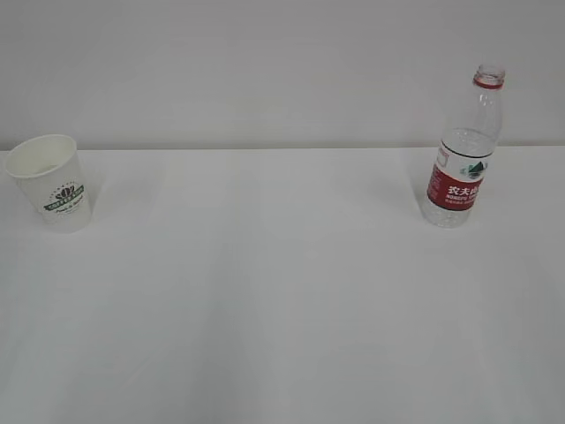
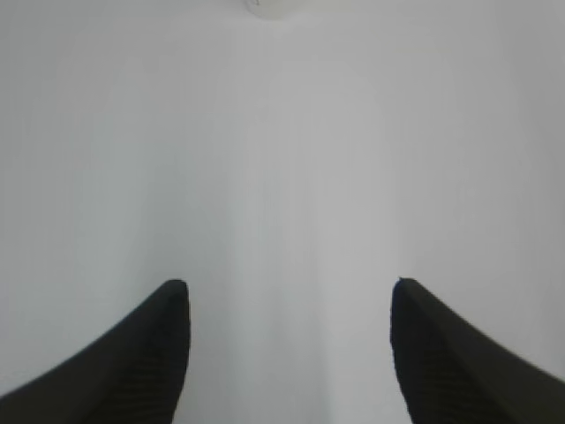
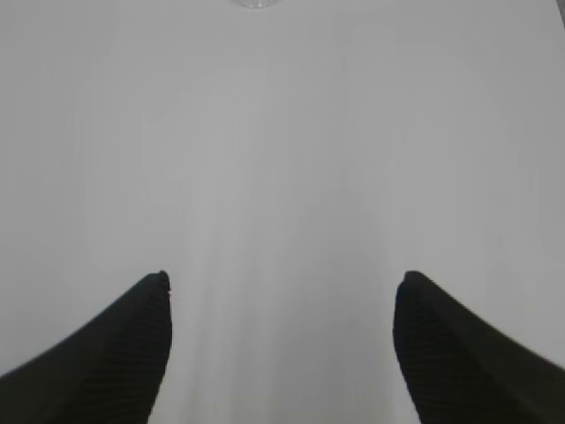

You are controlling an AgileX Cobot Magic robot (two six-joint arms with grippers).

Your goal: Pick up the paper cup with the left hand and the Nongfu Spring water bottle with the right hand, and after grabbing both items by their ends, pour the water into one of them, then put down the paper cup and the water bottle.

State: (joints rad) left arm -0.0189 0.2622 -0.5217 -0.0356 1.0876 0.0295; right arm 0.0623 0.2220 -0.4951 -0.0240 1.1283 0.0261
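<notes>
Paper cup (image 2: 267, 7) and bottle (image 3: 256, 3) at wrist views' top edges

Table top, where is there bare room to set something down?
The wide stretch of the table between the paper cup at far left and the water bottle at right is bare, as is the whole front. Nowhere is crowded.

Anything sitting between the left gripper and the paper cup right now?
Nothing visible. In the left wrist view the left gripper is open over bare table, with the paper cup only at the top edge. The exterior view shows no other objects near the cup.
</notes>
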